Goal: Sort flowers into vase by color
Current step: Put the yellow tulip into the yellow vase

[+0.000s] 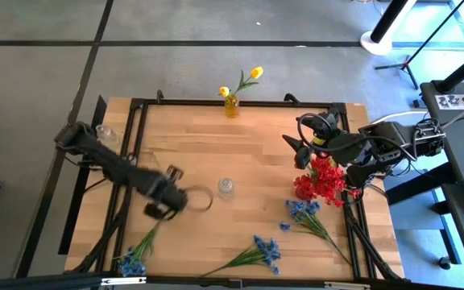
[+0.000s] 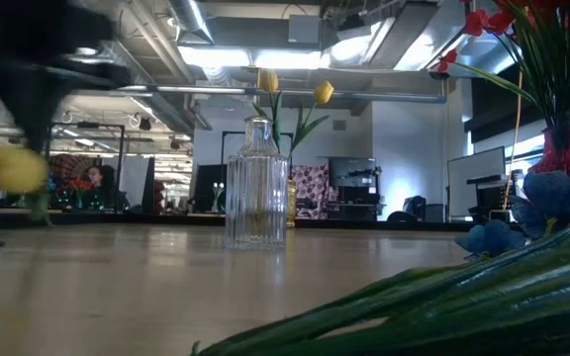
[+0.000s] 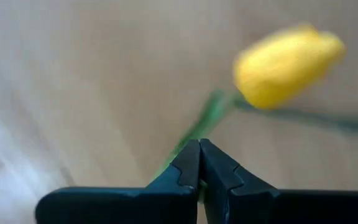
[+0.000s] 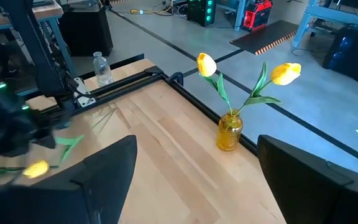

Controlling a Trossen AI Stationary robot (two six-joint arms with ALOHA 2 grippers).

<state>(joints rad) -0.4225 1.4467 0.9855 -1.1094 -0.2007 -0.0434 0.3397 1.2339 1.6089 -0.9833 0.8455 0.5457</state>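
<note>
Across the wooden desk (image 1: 240, 145), left end effector (image 1: 166, 208) grips a yellow tulip (image 3: 284, 62) by its stem; amber vase (image 1: 231, 105) stands upper centre, right end effector (image 1: 306, 149) wide.

Left claw (image 1: 170, 203) beside clear vase (image 1: 225, 189)

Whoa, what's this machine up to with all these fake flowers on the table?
It is sorting them into vases by colour. The left claw is shut on the stem of a yellow tulip near the table's middle. Two yellow tulips already stand in the amber vase at the far edge, and the red flowers sit in a vase at the right side beside the open right claw. A clear glass vase stands empty in the middle, and three blue sprigs lie on the wood along the near edge.
</note>
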